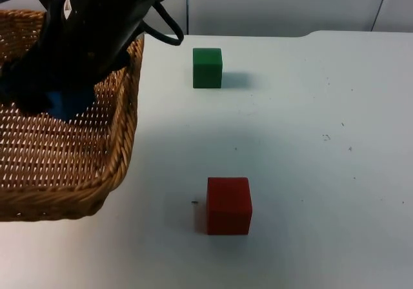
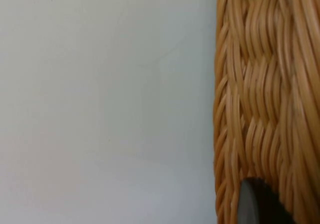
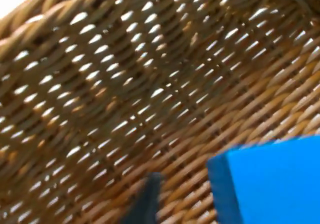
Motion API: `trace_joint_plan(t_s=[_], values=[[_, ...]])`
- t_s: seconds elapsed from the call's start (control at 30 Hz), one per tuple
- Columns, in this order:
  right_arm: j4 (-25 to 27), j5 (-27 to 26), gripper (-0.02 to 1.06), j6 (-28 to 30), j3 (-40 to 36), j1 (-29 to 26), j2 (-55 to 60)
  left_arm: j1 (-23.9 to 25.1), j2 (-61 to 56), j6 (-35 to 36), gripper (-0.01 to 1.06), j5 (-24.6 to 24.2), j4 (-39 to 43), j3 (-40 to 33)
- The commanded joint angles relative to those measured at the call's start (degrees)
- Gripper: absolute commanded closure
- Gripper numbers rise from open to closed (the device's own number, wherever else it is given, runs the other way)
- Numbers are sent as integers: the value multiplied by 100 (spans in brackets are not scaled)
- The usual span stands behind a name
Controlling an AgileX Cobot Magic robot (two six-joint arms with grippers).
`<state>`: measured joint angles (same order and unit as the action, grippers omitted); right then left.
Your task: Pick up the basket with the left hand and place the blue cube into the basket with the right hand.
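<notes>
Cube (image 1: 66, 103) position is what your next move turns on: you have the blue cube under the right gripper (image 1: 45, 99), inside the basket (image 1: 122, 140) and over its woven floor. The right wrist view shows the cube (image 3: 272, 181) close above the weave; the fingers are opening to let it go. Your left gripper (image 2: 252, 204) sits at the basket wall (image 2: 265, 99), its hold unclear. Judged from this, release is under way.

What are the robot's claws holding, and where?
The left claw holds the woven wicker basket at its side wall. The right claw, over the basket, is letting go of the blue cube.
</notes>
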<state>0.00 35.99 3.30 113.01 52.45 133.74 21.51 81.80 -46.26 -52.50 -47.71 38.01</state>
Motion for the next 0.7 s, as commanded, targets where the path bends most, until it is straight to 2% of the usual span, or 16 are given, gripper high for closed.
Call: trace_joint_plan(t_s=[0.0,0.33,0.4,0.47,0.67], values=[[0,14,-1,162,45,15,-143,20,-63,-8,105,-56,-239,-9],[0,102,-1,326,45,15,-1244,20,-63,-8,105,-5,-239,-9],[0,213,-1,415,45,15,-1634,20,-63,-8,105,8,-251,-9],[0,389,-1,769,45,15,-2113,20,-63,-22,105,34,-251,-9],[0,747,-1,886,12,15,-2699,20,-63,-22,105,162,-288,-9]])
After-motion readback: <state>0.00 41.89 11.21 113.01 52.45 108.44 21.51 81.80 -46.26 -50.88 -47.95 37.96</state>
